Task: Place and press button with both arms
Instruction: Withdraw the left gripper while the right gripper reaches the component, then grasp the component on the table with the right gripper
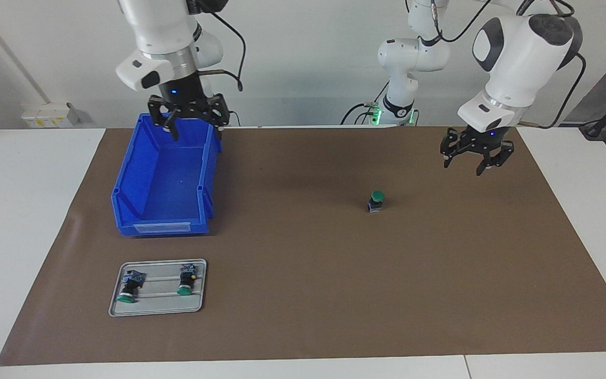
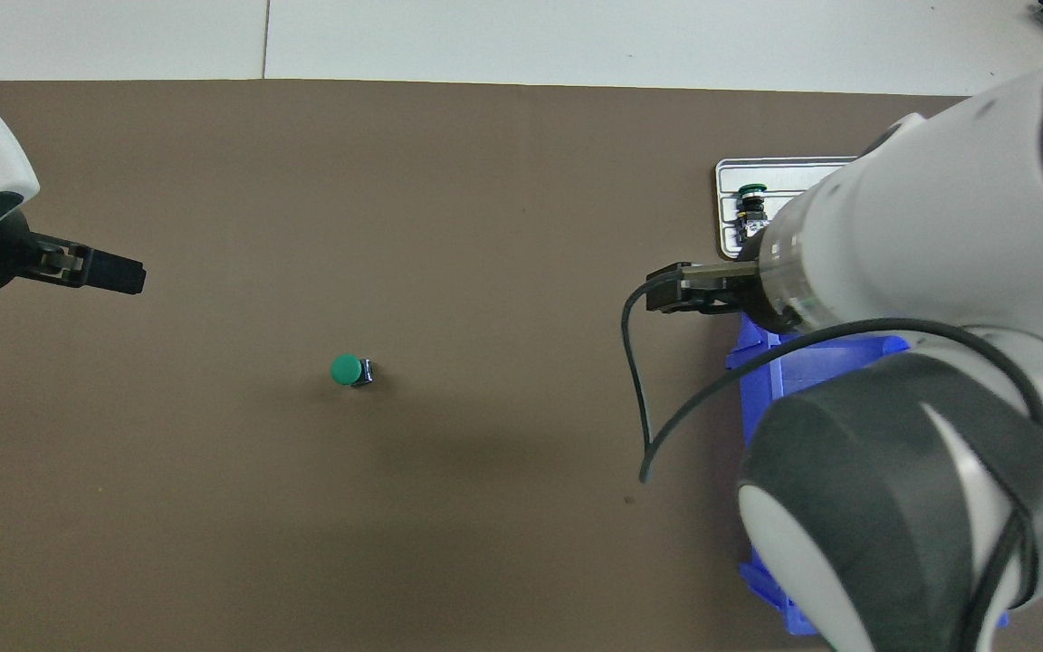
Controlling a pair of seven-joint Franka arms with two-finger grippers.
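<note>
The button [image 1: 375, 201] [image 2: 349, 370] stands alone on the brown mat, green cap up, roughly mid-table toward the left arm's end. My left gripper [image 1: 463, 168] [image 2: 128, 274] hangs open in the air above the mat, off to the side of the button and apart from it, with nothing between its fingers. My right gripper [image 1: 198, 131] hangs open and empty near the end of the blue bin [image 1: 161, 221] that is farthest from the robots. In the overhead view that gripper sticks out past the right arm's body.
A grey tray [image 1: 157, 310] [image 2: 726, 208] lies farther from the robots than the bin, with two more green-capped buttons [image 1: 130, 289] [image 1: 187, 279] lying on their sides in it. The blue bin [image 2: 761, 362] looks empty. White table borders the mat [image 1: 303, 295].
</note>
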